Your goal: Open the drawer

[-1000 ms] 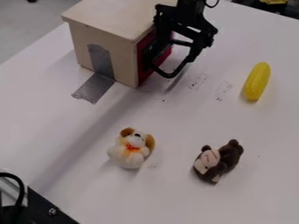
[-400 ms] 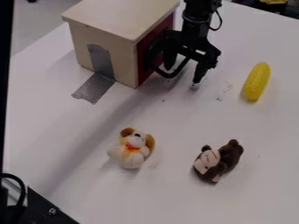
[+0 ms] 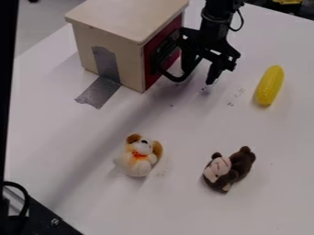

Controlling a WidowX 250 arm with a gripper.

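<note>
The black gripper (image 3: pixel 199 77) hangs over the table just right of the box (image 3: pixel 109 20), its fingers open and pointing down. One finger is right beside the black loop handle (image 3: pixel 173 77); the other stands farther right, outside it. Whether the nearer finger touches the handle or sits inside its loop, I cannot tell. The drawer's red front (image 3: pixel 151 71) looks flush with the box's right side, partly hidden by the handle and gripper.
Grey tape (image 3: pixel 98 92) holds the box to the white table (image 3: pixel 141 206). A yellow toy (image 3: pixel 270 86) lies at the right, a plush dog (image 3: pixel 138 158) and a brown plush monkey (image 3: pixel 235 169) nearer the front. Dark equipment (image 3: pixel 46 220) occupies the lower left corner.
The gripper has come down beside the handle and shifted a little to the right. A dark vertical strip has appeared along the left edge. Box, drawer front and toys have stayed put.
</note>
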